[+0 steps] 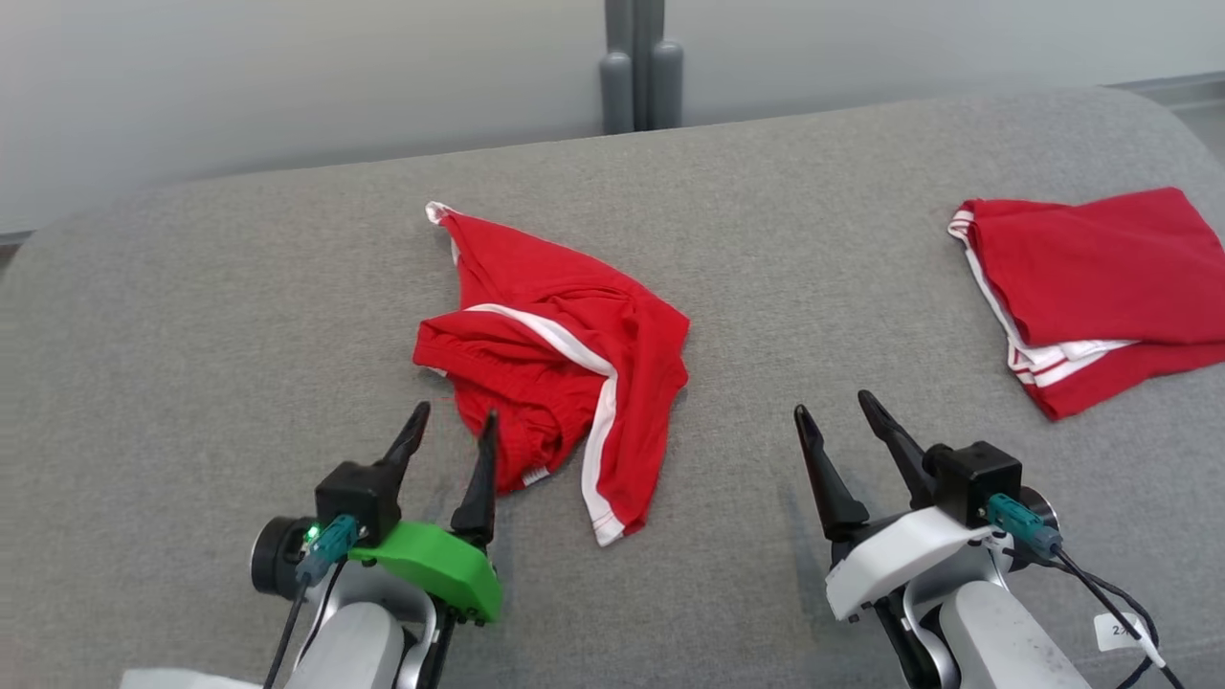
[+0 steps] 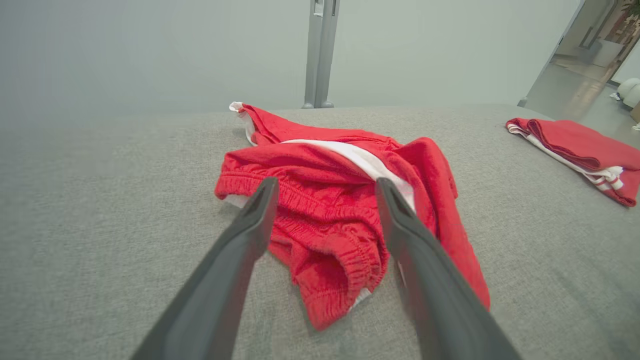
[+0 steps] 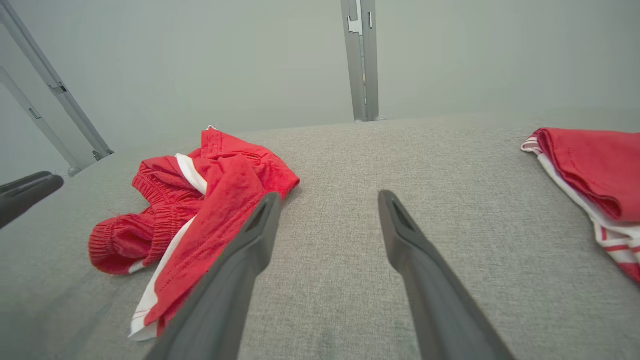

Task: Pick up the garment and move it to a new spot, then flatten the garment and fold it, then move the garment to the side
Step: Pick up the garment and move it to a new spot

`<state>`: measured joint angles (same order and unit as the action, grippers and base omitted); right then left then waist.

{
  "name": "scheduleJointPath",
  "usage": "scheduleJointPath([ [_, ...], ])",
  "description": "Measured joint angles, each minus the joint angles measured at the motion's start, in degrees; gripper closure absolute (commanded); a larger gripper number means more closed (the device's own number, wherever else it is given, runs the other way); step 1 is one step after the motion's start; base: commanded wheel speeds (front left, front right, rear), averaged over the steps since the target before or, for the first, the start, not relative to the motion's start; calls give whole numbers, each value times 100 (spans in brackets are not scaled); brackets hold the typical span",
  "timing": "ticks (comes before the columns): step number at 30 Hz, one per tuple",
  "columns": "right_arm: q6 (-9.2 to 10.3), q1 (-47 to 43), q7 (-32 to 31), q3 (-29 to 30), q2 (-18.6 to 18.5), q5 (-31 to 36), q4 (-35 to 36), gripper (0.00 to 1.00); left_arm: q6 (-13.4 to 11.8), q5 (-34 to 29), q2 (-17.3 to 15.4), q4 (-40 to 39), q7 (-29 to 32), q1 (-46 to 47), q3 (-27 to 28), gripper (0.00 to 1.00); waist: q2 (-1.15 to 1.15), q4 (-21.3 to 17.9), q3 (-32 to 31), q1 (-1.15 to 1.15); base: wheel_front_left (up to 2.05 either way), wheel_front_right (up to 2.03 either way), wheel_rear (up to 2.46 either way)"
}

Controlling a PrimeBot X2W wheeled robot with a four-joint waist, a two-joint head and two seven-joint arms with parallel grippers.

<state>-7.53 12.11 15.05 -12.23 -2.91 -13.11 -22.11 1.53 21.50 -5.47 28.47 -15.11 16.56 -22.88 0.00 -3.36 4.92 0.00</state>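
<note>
The garment [image 1: 565,364] lies crumpled on the grey fabric surface [image 1: 239,316]. It is red with a white side stripe and a gathered elastic band. My left gripper [image 1: 455,413] is open at its near left edge, fingertips on either side of the bunched band, holding nothing. The left wrist view has the garment [image 2: 325,220] straight ahead between the spread fingers of the left gripper [image 2: 326,184]. My right gripper [image 1: 832,403] stands open over bare fabric to the garment's right. In the right wrist view the garment [image 3: 210,200] lies left of the right gripper [image 3: 329,196].
A folded red garment with red-white striped trim [image 1: 1101,287] lies at the far right, and is also in the wrist views [image 2: 580,145] [image 3: 595,170]. A grey post [image 1: 641,67] rises behind the rounded back edge. Bare fabric lies between the two garments.
</note>
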Motion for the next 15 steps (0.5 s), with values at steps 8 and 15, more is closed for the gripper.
scheduleJointPath([
  [8,0,-45,0,-163,9,-136,-194,0,66,-420,63,-646,-1,-947,888,0,0,577,-189,0,0,0,0],
  [15,0,-54,0,-74,8,-209,-521,0,256,-606,194,-759,-1,-1283,1193,0,0,1148,-237,0,0,0,0],
])
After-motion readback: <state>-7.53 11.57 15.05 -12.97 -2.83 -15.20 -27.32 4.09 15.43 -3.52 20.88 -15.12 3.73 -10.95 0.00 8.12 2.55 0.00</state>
